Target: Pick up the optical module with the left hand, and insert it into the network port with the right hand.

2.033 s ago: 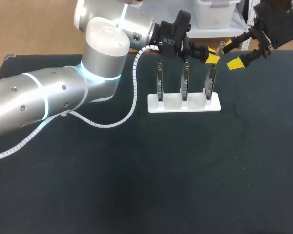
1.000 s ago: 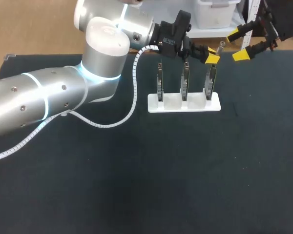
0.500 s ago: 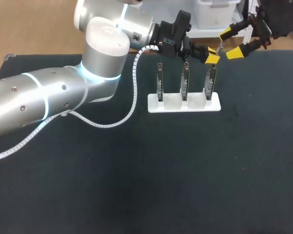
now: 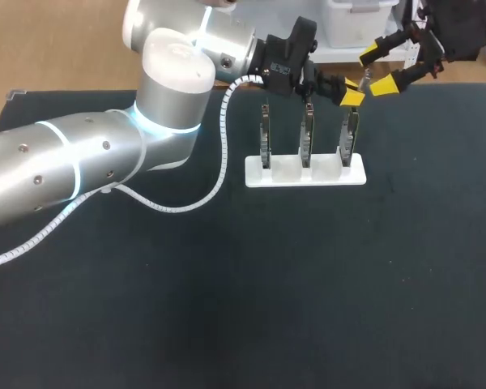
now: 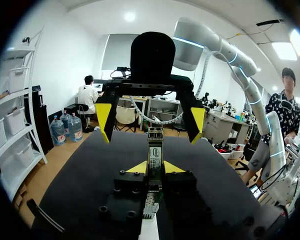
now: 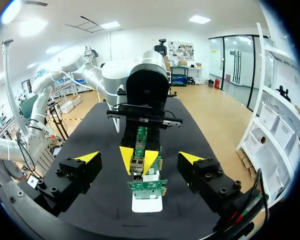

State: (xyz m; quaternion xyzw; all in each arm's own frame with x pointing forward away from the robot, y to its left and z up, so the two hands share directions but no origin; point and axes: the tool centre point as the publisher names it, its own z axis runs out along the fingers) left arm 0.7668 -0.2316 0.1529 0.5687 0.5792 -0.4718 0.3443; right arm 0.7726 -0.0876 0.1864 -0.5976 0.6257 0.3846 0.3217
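Head view: left tool (image 4: 351, 94) pinches a slim, apparently metal optical module (image 4: 364, 80); right tool (image 4: 378, 70) gapes wide, gripping nothing.

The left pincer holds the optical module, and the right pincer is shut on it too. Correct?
No: the right pincer is open, fingers wide apart beside the optical module, per the right wrist view. The left pincer does hold it.

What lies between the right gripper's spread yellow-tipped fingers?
The slim metal optical module, held by the left gripper; both wrist views show it, untouched by the right gripper.
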